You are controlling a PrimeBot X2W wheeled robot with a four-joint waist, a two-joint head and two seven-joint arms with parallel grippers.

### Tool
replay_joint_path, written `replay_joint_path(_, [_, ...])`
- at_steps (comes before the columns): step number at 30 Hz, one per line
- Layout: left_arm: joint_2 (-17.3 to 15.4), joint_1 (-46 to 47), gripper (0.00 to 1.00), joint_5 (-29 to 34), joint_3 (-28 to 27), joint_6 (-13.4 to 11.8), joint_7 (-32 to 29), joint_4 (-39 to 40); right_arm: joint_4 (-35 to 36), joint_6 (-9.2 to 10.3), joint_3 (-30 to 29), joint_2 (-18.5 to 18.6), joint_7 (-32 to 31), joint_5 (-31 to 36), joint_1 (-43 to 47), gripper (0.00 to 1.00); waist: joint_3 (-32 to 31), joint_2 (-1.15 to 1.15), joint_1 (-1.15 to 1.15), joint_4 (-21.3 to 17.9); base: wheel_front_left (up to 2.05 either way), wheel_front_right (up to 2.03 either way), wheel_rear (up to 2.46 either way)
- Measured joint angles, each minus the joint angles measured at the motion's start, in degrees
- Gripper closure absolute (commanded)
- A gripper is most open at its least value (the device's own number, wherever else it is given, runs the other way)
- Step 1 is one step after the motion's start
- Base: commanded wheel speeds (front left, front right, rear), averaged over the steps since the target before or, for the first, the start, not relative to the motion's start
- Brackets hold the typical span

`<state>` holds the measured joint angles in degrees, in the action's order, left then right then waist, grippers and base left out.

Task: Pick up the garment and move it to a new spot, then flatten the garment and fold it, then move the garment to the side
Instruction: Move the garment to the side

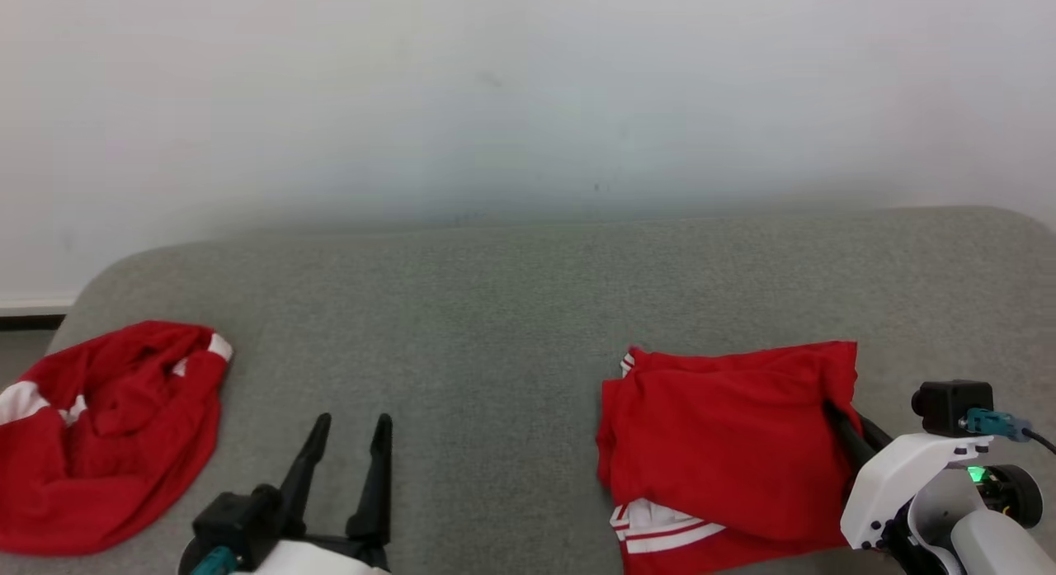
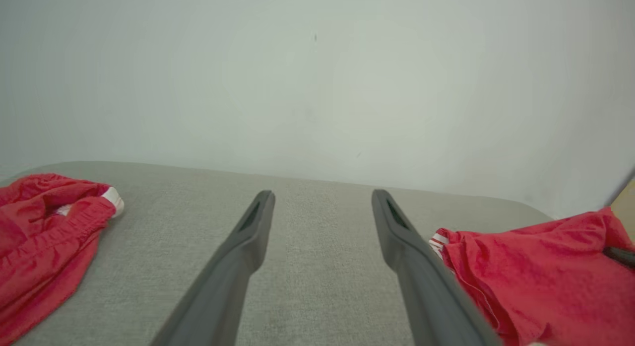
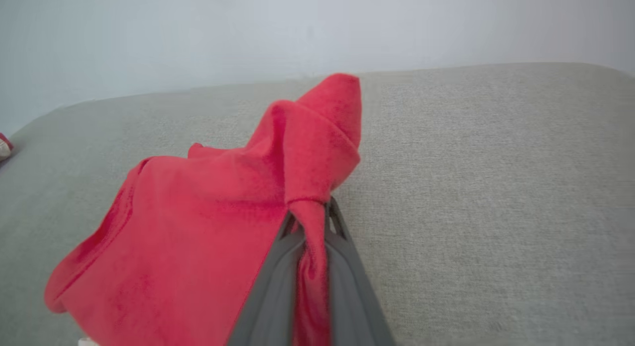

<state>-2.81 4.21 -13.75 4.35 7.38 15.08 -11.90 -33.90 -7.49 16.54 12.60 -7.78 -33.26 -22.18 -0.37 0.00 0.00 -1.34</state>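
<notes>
Right tool (image 3: 313, 214) clamped on folded red garment (image 1: 726, 443) at its right edge: pinch plain in right wrist view, cloth-covered in head view. Left tool (image 1: 353, 422) wide open, empty.

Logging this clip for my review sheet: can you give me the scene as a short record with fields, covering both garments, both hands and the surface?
surface: grey upholstered surface
robot's right side: folded red garment, white stripes at its near edge
robot's left side: crumpled red garment, lying apart
right hand: shut on a pinched edge of the folded red garment
left hand: open, holding nothing, between the two garments
task stage: garment looks folded; move to the side not yet done
</notes>
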Motion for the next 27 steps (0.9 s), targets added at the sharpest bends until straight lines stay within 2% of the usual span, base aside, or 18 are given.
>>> replay_joint_path(8, [0.00,2.43,0.00,-0.76,5.10,-0.36,0.00,-0.18,-0.21,0.00,-0.80,0.56,1.14,0.42,-0.98,1.00,0.30,0.00,0.00,-7.01,0.00,0.00,0.00])
replay_joint_path(19, [0.01,2.94,0.00,-0.76,7.81,-0.60,0.00,-0.65,0.31,0.00,-1.80,0.55,1.90,0.42,-1.05,1.00,0.91,0.00,0.00,-16.35,0.00,0.00,0.00])
replay_joint_path(22, [0.02,3.27,0.00,-0.76,8.43,-0.64,0.00,-0.64,0.44,0.00,-1.64,0.66,2.13,0.42,-1.04,1.00,1.39,0.00,0.00,-17.53,0.00,0.00,0.00])
replay_joint_path(27, [-0.11,3.80,0.00,0.03,8.64,-0.59,0.00,-0.64,0.66,0.00,-1.55,1.08,3.83,0.44,-1.53,1.00,3.02,0.00,0.00,-17.11,0.00,0.00,0.00])
